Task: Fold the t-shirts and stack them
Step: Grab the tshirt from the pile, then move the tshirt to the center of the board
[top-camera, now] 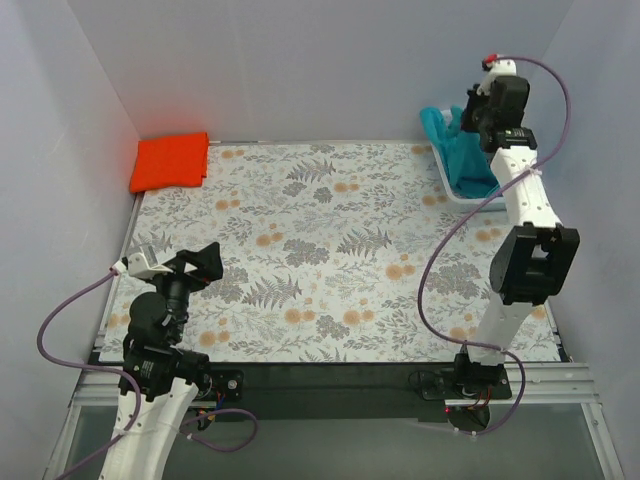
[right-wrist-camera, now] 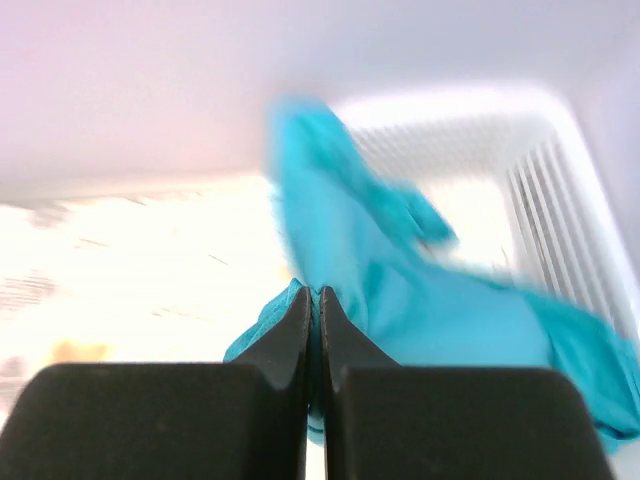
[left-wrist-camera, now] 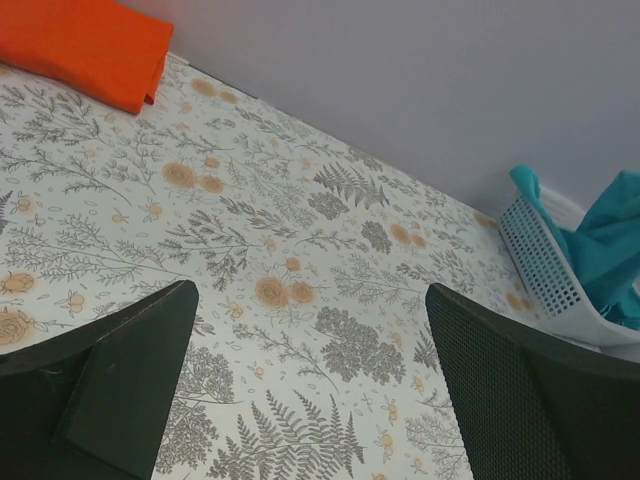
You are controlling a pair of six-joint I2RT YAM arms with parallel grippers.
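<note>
A folded orange t-shirt lies at the table's far left corner; it also shows in the left wrist view. A teal t-shirt hangs crumpled out of a white basket at the far right, seen too in the left wrist view. My right gripper is shut on a fold of the teal t-shirt and is raised above the basket. My left gripper is open and empty, raised over the near left of the table, its dark fingers wide apart.
The table carries a floral cloth. Grey walls close the back and both sides. A purple cable loops from the right arm over the table's right side. The black front rail runs along the near edge.
</note>
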